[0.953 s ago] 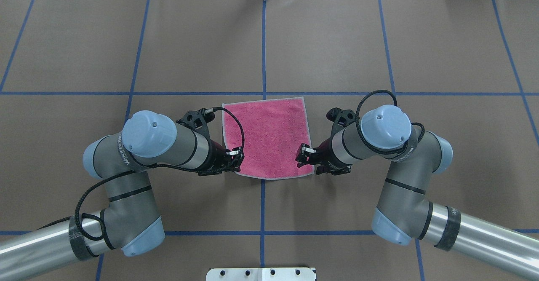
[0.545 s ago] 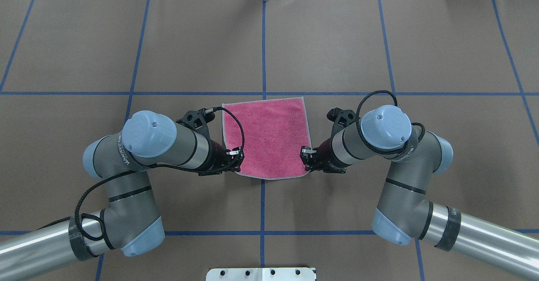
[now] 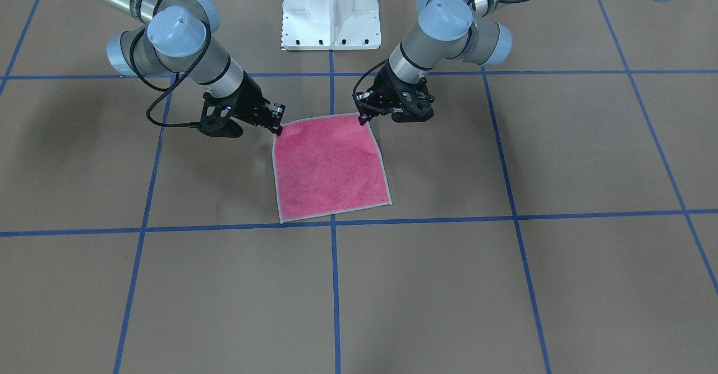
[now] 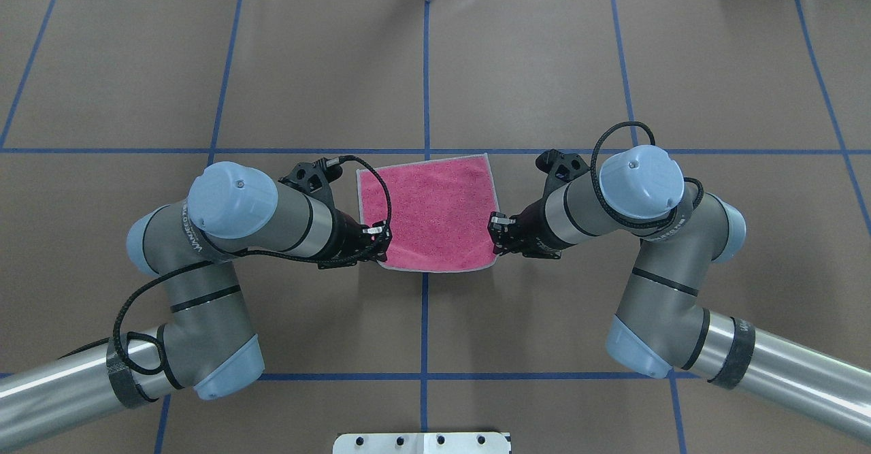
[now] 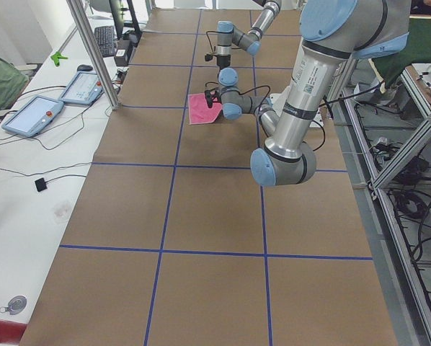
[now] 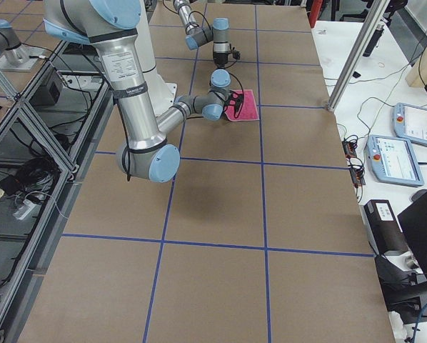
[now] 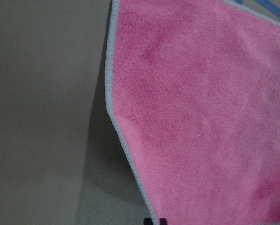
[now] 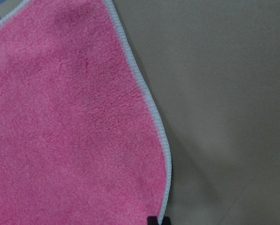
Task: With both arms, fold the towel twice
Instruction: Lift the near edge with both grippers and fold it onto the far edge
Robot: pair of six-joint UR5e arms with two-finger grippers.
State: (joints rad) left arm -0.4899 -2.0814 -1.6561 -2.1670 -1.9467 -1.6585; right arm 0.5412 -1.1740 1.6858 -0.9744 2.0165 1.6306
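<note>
The towel (image 4: 432, 209) lies pink face up at the middle of the table, its far edge flat near a blue tape line. My left gripper (image 4: 381, 237) is shut on its near left corner, and my right gripper (image 4: 495, 236) is shut on its near right corner. In the front-facing view the right gripper (image 3: 279, 129) and left gripper (image 3: 362, 119) hold those corners slightly raised. Each wrist view shows pink cloth (image 7: 201, 117) (image 8: 70, 126) with its light edging lifted above a shadow. The dark grey face is hidden.
The white pedestal base (image 3: 331, 12) stands at the robot's side of the table. Blue tape lines (image 4: 425, 66) cross the brown surface. A metal post (image 5: 93, 50) and tablets (image 5: 32, 115) sit on the side bench beyond the table.
Both grippers have moved away from the robot, carrying the towel's near corners with them. The near edge has lifted and drawn closer to the far edge.
</note>
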